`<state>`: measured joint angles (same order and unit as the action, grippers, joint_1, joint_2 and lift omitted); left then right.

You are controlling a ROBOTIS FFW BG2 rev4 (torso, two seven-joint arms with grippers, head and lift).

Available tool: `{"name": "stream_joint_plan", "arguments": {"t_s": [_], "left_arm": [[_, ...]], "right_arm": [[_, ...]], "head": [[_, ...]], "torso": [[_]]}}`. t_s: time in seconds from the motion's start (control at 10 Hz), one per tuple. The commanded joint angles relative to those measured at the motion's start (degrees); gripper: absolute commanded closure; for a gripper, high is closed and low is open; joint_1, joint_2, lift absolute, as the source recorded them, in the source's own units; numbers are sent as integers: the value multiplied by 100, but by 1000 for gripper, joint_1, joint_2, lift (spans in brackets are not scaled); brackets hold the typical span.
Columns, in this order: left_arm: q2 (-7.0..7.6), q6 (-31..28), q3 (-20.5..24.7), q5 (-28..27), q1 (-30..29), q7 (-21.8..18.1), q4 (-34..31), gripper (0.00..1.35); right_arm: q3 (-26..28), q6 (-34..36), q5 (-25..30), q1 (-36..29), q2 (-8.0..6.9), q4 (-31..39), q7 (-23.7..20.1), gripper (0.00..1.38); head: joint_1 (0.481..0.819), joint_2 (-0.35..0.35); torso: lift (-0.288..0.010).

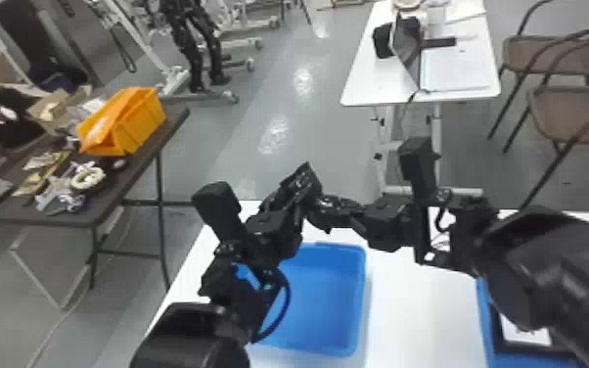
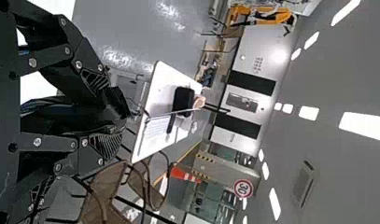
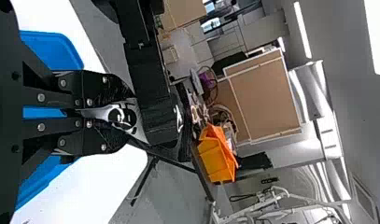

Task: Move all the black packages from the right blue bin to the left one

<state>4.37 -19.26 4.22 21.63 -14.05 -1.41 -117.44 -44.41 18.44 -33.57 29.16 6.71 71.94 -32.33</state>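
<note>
A black package (image 3: 124, 116), pale print on its glossy face, is suspended above the far side of the left blue bin (image 1: 357, 279), near the left edge of the tabletop (image 1: 420, 303). Right pincer (image 1: 330, 210): closed on the package. Left pincer (image 1: 305, 181): fingers apart, package between them; grip cannot be told. Long axis: runs from right pincer toward left pincer. The right blue bin (image 1: 485, 318) holds a dark item with a white label (image 1: 523, 333).

black package (image 3: 123, 117): glossy, held between left claw (image 1: 312, 188) and right claw (image 1: 359, 215) | left bin (image 1: 325, 298): upright | right bin (image 1: 485, 318): white-labelled black item (image 1: 523, 333) inside
</note>
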Motion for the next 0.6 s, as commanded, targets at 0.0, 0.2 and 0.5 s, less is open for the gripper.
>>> {"name": "stream_joint_plan", "arguments": {"t_s": [0.0,0.2,0.5], "left_arm": [[-59,291,0,-132,-80,26,11,1227],[-191,450,44,-264,-133,70,11,1227],[-138,678,185,-545,-396,88,11,1227]], "right_arm": [[55,-7,8,-51,-12,-4,-2,1108],[284,-42,70,-156,-47,-74,-2,730],[1286,204,817,-885,32,479,7,117]], "head": [[695,350],[695,350],[695,350]], "torso": [[-39],[-39],[-39]]}}
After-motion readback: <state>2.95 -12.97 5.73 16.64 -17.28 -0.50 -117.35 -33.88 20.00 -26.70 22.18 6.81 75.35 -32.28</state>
